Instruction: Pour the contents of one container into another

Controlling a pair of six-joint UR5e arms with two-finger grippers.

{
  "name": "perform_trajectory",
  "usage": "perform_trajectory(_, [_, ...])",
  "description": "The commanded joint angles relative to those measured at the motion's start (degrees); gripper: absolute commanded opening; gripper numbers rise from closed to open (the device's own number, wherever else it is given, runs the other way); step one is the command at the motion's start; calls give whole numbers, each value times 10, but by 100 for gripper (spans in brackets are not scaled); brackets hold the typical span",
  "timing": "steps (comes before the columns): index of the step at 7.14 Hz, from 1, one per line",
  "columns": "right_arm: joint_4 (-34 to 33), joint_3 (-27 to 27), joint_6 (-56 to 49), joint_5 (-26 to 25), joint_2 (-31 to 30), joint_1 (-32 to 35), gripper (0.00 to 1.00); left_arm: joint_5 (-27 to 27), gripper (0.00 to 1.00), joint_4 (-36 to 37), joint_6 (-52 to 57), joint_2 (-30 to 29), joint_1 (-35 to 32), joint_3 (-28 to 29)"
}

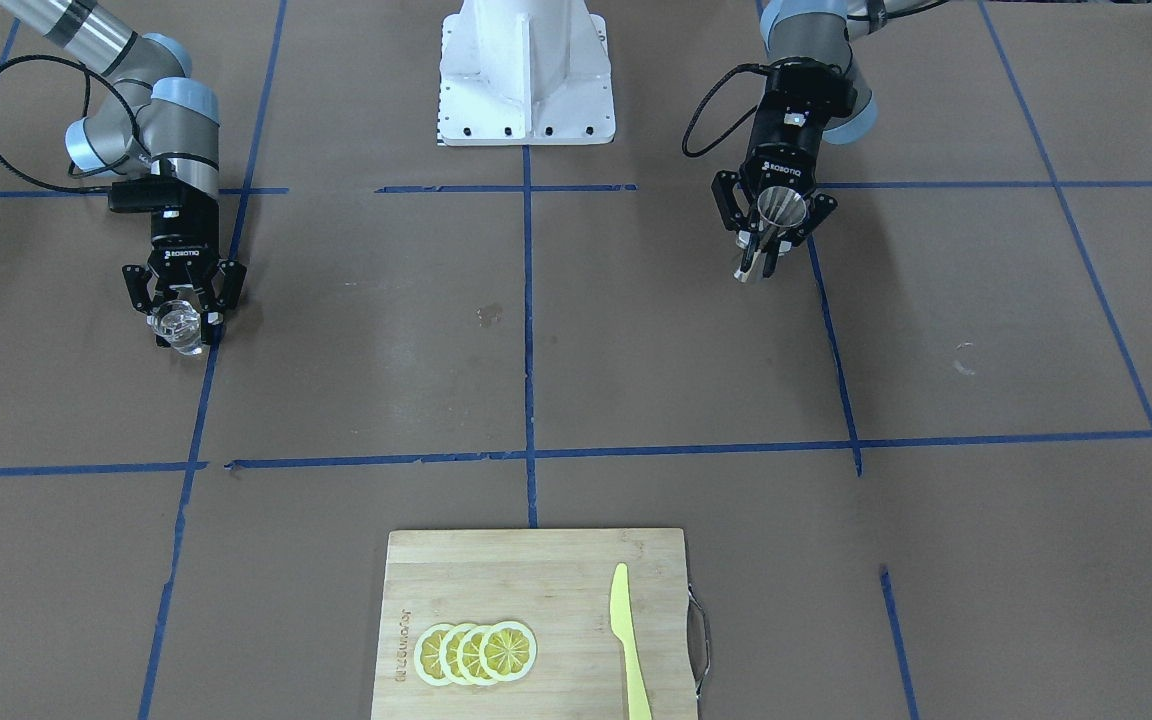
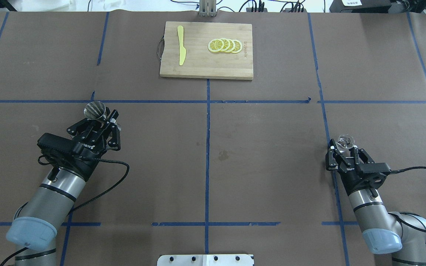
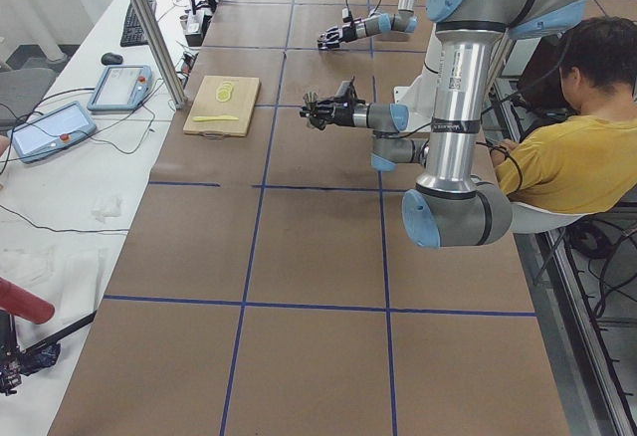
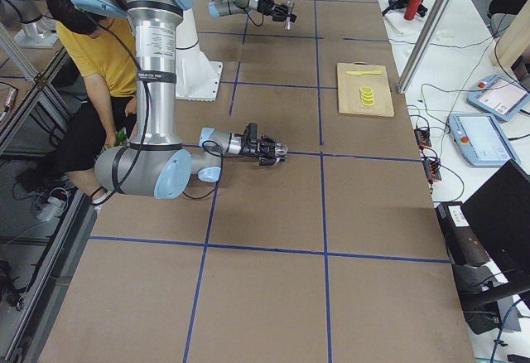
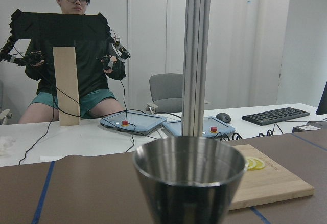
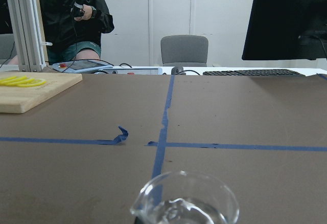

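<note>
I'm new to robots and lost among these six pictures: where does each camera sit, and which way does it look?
Front-facing: across the table, facing the robot; shows base and both arms.
Overhead: behind the robot, looking forward and down; both arms, cutting board far.
Exterior left: table's end, left arm nearest.
Exterior right: opposite end, right arm nearest.
Left wrist: looks forward over the held jigger.
Right wrist: forward over the held glass cup.
Shared: both wrist views catch the cutting board.
</note>
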Motion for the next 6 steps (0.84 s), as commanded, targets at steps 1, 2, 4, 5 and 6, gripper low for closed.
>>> perform_trajectory(1, [59,-11,-54,6,14,1,4,0,0,0,0,0,0,-3])
perform_trajectory(2, [61,-6,-66,10,29,5,3,0,0,0,0,0,0,-3])
perform_trajectory(4, [60,-1,-116,10,68,18,0,0,0,0,0,0,1,-3])
perform_trajectory(5, [60,1,-131,11,92,25,0,0,0,0,0,0,2,-2])
perform_trajectory(6, [60,13,-133,11,112,30,0,0,0,0,0,-1,4,-1])
